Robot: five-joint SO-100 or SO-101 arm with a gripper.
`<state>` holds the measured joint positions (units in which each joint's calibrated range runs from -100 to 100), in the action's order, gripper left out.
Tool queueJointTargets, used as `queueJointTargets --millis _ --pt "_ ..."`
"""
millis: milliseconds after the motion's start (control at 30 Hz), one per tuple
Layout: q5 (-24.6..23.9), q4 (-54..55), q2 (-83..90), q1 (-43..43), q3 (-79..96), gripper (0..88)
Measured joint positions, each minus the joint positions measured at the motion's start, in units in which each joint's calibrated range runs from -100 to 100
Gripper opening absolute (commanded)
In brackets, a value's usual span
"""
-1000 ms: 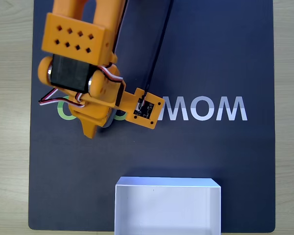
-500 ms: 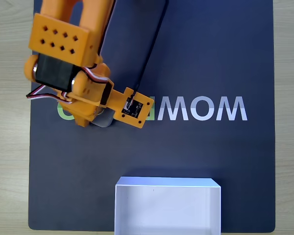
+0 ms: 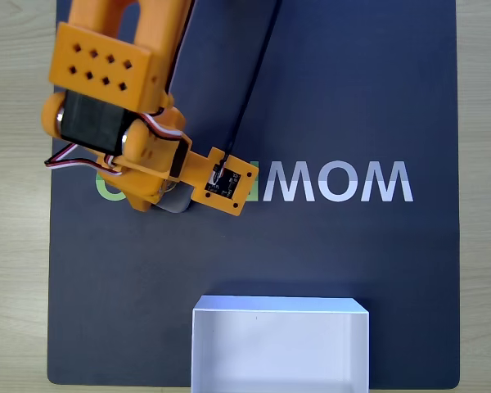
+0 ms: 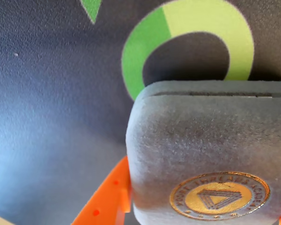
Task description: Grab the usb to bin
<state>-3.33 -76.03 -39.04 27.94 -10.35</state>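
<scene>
A dark mat (image 3: 352, 270) covers most of the pale wooden table (image 3: 16, 246) in the fixed view; it bears large grey-white lettering (image 3: 344, 182) across its middle, with green marks at the left of the lettering. The orange arm (image 3: 123, 90) enters from the top edge at upper left and reaches down over the green part of the print; a black motor block sits in its wrist, red, white and black wires loop at its left side, and a small camera board on an orange bracket (image 3: 227, 182) juts toward the right, fed by a black cable from the top edge. The bin (image 3: 280, 348), a white shallow box, lies at the bottom centre of the mat, well apart from the arm.

In the wrist view the usb (image 4: 210, 154), a dark grey rounded block with a gold round emblem (image 4: 219, 195) showing a triangle, lies on the mat beside a green printed ring (image 4: 145, 51). An orange finger (image 4: 107, 199) of the gripper (image 4: 206, 218) stands against the block's left side, and a sliver of orange shows at the lower right corner. Whether the jaws are clamped on the block or merely bracket it cannot be told. In the fixed view only a grey edge of the block (image 3: 173, 203) peeks from beneath the arm.
</scene>
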Motion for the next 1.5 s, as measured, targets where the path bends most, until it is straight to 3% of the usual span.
queueJointTargets --millis 533,867,1133,1500 --pt "0.0 0.0 31.2 -15.5 0.0 5.1" --pt "0.0 -0.3 47.0 -17.5 -0.1 5.1" --pt "-0.1 1.2 44.5 -17.7 -0.1 5.1" --pt "-0.1 18.1 16.8 -17.8 -13.6 4.8"
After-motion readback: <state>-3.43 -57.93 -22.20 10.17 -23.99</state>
